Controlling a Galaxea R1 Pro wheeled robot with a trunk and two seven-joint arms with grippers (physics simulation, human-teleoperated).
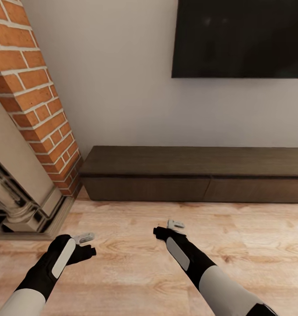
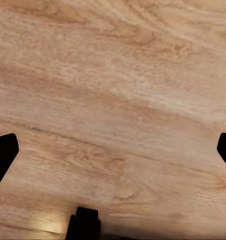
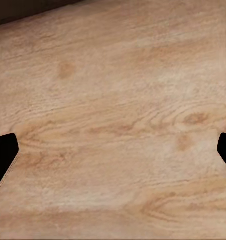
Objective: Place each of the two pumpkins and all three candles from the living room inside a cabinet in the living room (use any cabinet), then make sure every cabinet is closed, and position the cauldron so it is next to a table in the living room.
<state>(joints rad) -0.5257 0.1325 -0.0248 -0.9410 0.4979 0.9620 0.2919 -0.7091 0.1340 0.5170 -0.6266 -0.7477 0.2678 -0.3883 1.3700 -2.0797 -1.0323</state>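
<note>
Two grippers held low over wood-plank floor (image 1: 135, 263), both empty. Left gripper (image 1: 86, 244): spread wide, dark fingertips (image 2: 3, 155) at opposite edges of left wrist view, bare planks between. Right gripper (image 1: 168, 228): likewise spread wide, fingertips (image 3: 3, 157) far apart in right wrist view, nothing held, bare floor (image 3: 113, 125) between.

Cabinet (image 1: 197, 173): long, low, dark brown, set against pale wall (image 1: 122, 87) ahead of both arms, running off head view at right. Fronts flat and flush, seam visible near middle; closed as far as visible. Top surface bare. Separated from grippers by a strip of open floor.

Wall-mounted dark screen (image 1: 238, 37) above cabinet. Brick column (image 1: 32, 87) at left, just beside cabinet's left end, with pale stone fireplace surround (image 1: 21, 193) at its base.
</note>
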